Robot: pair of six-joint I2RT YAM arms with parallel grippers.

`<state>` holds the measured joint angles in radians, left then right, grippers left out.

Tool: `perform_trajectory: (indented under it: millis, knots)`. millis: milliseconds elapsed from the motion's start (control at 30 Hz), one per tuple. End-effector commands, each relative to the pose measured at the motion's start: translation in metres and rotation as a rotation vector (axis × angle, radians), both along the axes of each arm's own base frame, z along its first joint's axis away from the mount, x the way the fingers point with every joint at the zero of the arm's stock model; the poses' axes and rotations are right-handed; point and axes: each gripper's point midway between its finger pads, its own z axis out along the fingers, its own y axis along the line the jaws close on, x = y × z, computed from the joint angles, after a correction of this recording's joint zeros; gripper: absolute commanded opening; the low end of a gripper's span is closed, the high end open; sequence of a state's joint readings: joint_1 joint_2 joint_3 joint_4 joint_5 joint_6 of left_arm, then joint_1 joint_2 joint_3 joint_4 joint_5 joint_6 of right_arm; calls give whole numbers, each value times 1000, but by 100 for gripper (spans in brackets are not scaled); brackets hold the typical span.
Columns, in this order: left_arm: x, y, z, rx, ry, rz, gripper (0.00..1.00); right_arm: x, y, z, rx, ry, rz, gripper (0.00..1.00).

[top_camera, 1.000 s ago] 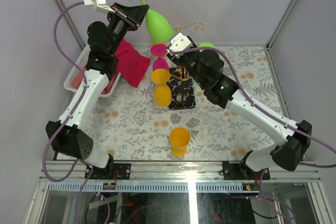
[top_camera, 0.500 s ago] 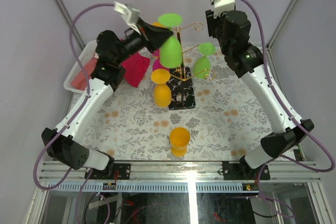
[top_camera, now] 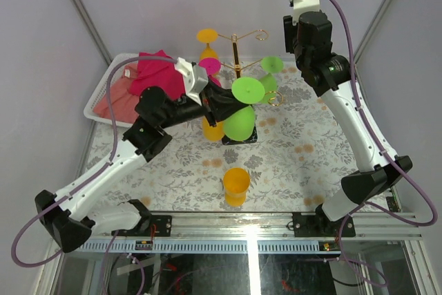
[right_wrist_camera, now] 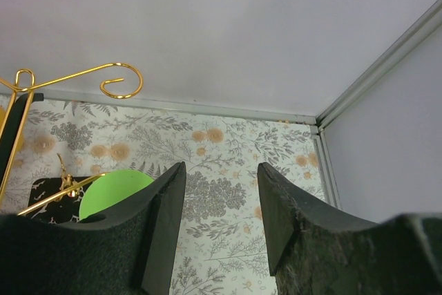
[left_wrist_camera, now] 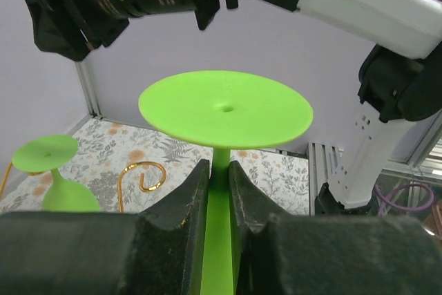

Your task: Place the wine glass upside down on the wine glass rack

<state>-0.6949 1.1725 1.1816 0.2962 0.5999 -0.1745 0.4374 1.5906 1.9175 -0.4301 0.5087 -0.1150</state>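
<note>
My left gripper [top_camera: 219, 105] is shut on the stem of a lime-green wine glass [top_camera: 242, 119]. The glass is upside down, its round foot [top_camera: 246, 90] on top and its bowl high in front of the wine glass rack [top_camera: 235, 50]. The rack's black base [top_camera: 246, 131] lies under the bowl. In the left wrist view the stem [left_wrist_camera: 219, 198] is pinched between my fingers [left_wrist_camera: 186, 198] under the foot [left_wrist_camera: 226, 108]. My right gripper [top_camera: 304, 18] is raised at the back right, open and empty [right_wrist_camera: 219, 177].
On the rack hang an orange glass [top_camera: 207, 35], a magenta glass [top_camera: 209, 65] and another green glass [top_camera: 271, 65]. An orange glass [top_camera: 235, 184] stands near the table's front. A white basket [top_camera: 97, 105] with red cloth sits at the left.
My left arm has swung the green glass down and forward from high beside the rack's top to in front of it, still high above the table. My right arm moved away from the rack, then stayed high.
</note>
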Motion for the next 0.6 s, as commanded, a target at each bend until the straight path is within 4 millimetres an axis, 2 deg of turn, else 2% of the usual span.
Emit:
perform_trajectory:
  millis: [0,33,167,300,567]
  knots:
    - [5,-4,-13,-31,-53,55,0,-5,-10,19,26,-48,-40,52]
    - [6,-7,-23,-31,-46,60,0,-5,-11,19,23,-48,-40,52]
    - [17,-16,-44,-69,-23,97,0,-6,-12,17,8,-44,-40,52]
    - [23,-25,-55,-101,-17,121,0,-9,-16,16,-16,-44,-46,53]
    - [18,-45,-78,-94,3,143,0,-8,-21,13,-59,-39,-59,53]
